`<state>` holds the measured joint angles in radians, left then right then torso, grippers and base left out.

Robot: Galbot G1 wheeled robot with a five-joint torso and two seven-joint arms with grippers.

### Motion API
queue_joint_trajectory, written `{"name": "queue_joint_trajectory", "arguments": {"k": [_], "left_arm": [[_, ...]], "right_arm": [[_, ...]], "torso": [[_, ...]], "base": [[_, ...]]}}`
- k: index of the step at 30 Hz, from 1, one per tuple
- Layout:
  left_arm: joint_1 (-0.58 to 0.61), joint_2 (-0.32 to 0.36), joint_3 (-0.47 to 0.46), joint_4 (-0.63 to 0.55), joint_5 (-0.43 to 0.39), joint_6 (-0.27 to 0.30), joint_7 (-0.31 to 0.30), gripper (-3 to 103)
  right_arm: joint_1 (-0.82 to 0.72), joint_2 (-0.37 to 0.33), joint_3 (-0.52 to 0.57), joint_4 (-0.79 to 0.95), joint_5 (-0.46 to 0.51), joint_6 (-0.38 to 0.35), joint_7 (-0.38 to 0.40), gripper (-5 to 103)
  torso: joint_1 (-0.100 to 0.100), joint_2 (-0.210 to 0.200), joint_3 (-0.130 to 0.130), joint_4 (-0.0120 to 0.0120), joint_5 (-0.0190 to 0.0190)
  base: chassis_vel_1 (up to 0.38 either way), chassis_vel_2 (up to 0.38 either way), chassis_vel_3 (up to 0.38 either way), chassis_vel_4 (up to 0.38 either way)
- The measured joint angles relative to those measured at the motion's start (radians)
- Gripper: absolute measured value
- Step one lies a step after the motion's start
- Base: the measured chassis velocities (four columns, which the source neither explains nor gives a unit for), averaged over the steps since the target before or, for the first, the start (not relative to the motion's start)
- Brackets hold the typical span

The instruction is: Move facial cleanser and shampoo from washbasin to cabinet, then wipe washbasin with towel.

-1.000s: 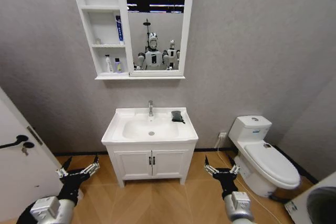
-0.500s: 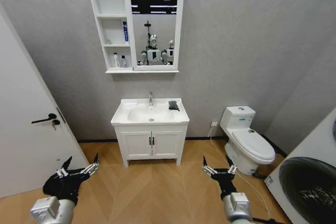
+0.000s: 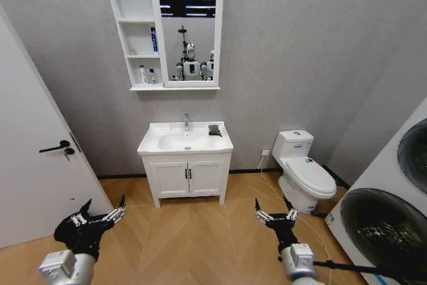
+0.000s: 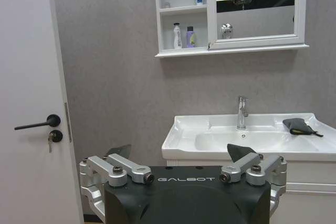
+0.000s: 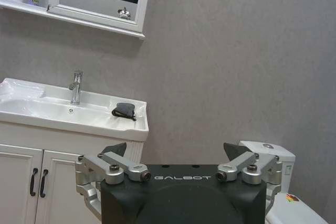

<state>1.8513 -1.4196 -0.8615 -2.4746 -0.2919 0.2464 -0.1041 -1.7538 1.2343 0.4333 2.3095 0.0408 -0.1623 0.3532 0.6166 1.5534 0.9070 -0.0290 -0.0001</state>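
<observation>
Washbasin (image 3: pixel 151 146) well ahead of both grippers, bowl bare. Cabinet (image 3: pixel 137 38) above it, two small bottles (image 4: pixel 184 36) on lowest shelf, probably cleanser and shampoo. Towel (image 3: pixel 214 129) folded on basin rim, ahead of right gripper (image 3: pixel 274 217). Left gripper (image 3: pixel 99 218) low; both spread apart, empty. Risk: wiping skipped, or towel dragged off rim

Glossy ceramic washbasin (image 3: pixel 155 146), matt towel (image 3: pixel 214 130)
</observation>
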Motion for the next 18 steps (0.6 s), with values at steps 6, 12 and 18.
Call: {"name": "queue_joint_trajectory", "arguments": {"k": [6,12,18], "left_arm": [[0.0,0.0,0.0,0.0,0.0,0.0,0.0,100],[0.0,0.0,0.0,0.0,0.0,0.0,0.0,100],[0.0,0.0,0.0,0.0,0.0,0.0,0.0,100]], "right_arm": [[-0.001,0.0,0.0,0.0,-0.001,-0.001,0.001,100],[0.0,0.001,0.0,0.001,-0.001,-0.002,0.001,100],[0.0,0.001,0.0,0.001,-0.001,-0.002,0.002,100]], "torso": [[-0.001,0.001,0.0,0.0,0.0],[-0.001,0.001,0.0,0.0,0.0001],[-0.001,0.001,0.0,0.0,0.0001]], "base": [[0.0,0.0,0.0,0.0],[0.0,0.0,0.0,0.0],[0.0,0.0,0.0,0.0]]}}
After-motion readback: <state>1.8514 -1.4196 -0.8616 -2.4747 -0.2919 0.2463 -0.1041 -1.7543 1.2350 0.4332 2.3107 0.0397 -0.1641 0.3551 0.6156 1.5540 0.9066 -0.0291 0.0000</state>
